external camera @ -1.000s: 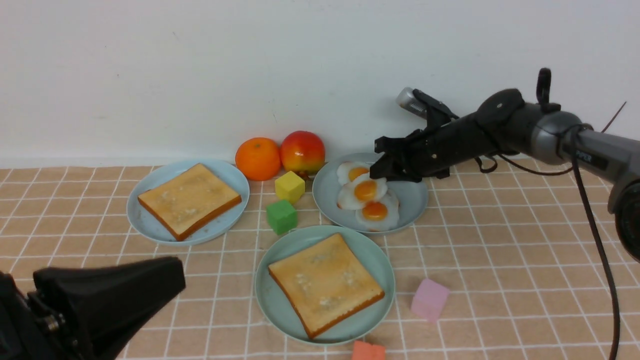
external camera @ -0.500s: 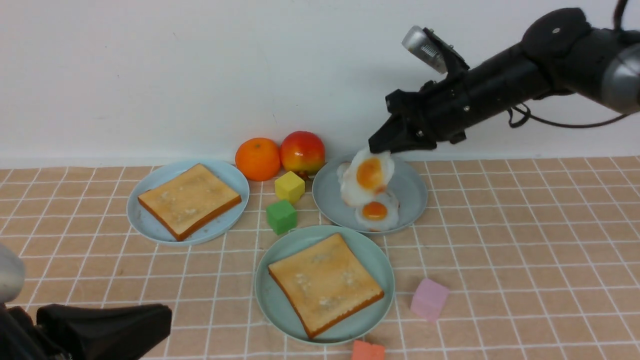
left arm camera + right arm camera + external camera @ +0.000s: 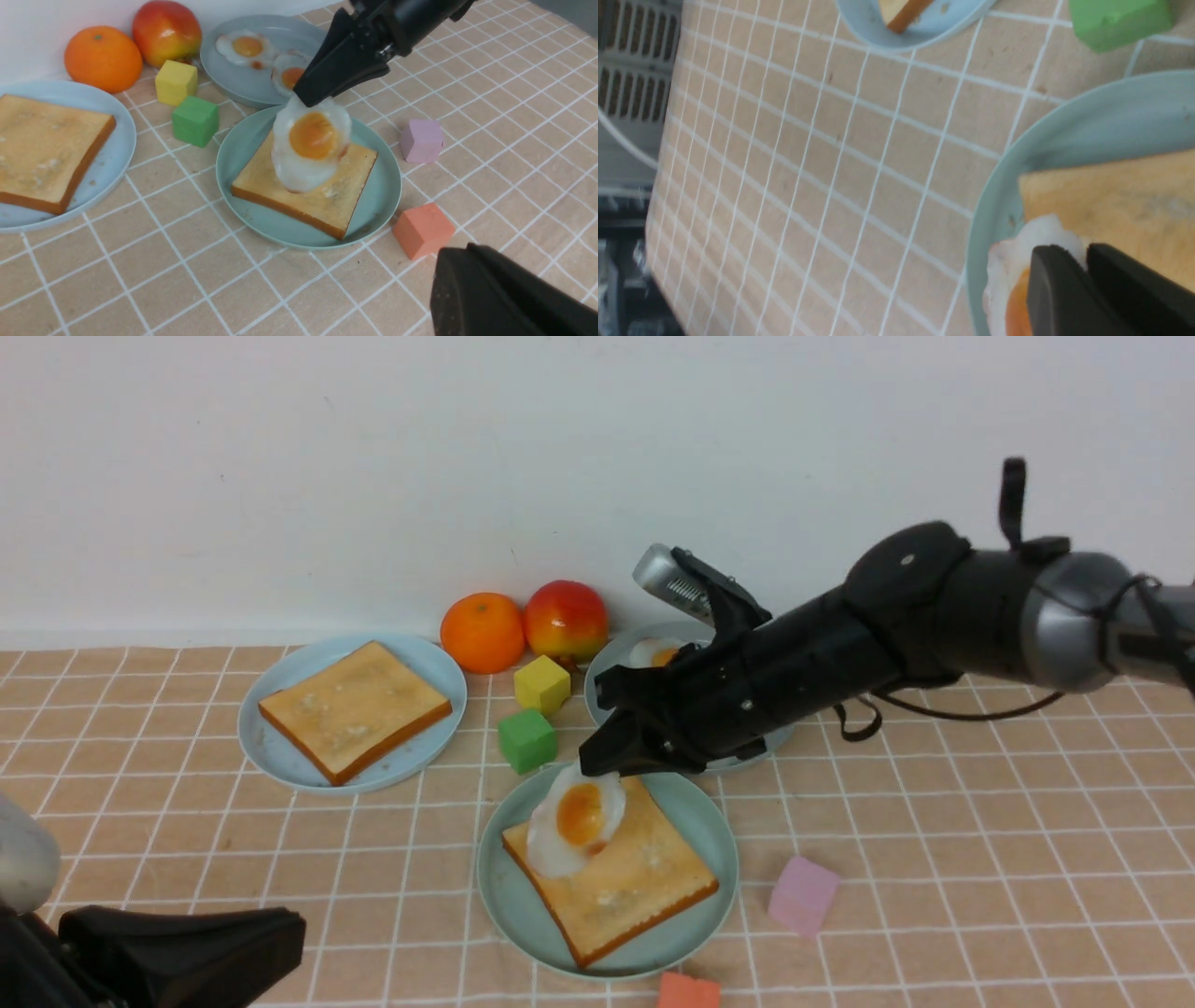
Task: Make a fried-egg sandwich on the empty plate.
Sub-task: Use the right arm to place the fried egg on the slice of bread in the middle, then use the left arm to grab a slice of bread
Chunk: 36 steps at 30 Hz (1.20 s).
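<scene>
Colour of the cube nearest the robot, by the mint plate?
Coral orange cube; clearest in left wrist view.

Cloth (image 3: 980, 821), mint plate (image 3: 509, 915), blue plates (image 3: 271, 756), fruit (image 3: 482, 632), blocks (image 3: 526, 739)

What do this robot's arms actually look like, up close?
The right arm is a matte black tube with a rounded silver-grey joint, thin black cables looping beneath, and a small silver cylinder. Both arms end in black wedge-shaped jaws.

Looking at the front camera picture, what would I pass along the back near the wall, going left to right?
Light-blue plate carrying a toast slice → orange → red-yellow fruit → grey-blue plate, partly hidden behind the right hand and its arm; that hand grips a fried egg.
</scene>
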Each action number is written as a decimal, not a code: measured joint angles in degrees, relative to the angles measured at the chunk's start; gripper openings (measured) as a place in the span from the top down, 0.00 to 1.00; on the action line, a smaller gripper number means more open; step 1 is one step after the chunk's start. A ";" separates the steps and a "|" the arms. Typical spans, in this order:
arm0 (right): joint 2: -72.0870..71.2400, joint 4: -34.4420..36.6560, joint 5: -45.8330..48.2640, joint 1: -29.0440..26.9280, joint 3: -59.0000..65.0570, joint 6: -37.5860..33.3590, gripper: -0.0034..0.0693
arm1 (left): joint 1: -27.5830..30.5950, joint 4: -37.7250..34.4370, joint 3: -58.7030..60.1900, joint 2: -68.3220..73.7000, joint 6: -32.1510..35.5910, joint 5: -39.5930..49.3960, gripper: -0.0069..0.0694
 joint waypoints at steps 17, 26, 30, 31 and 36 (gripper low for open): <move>3.47 -13.60 -1.82 -0.86 0.06 12.95 0.47 | 0.00 0.12 0.00 0.00 0.00 0.55 0.90; -9.98 -33.00 7.71 -2.66 0.06 20.17 0.49 | 0.00 0.18 -0.66 3.64 -5.84 1.59 0.89; -17.80 -41.73 12.86 -2.66 0.06 23.17 0.64 | 0.00 1.77 -4.53 10.99 -11.28 3.35 0.89; -21.68 -44.09 15.36 -2.66 0.06 23.78 0.74 | 0.00 3.12 -7.38 14.92 -13.06 4.49 0.89; -30.17 -47.12 22.52 -2.70 0.13 24.29 0.95 | 2.47 8.64 -18.85 28.91 -13.93 10.54 0.93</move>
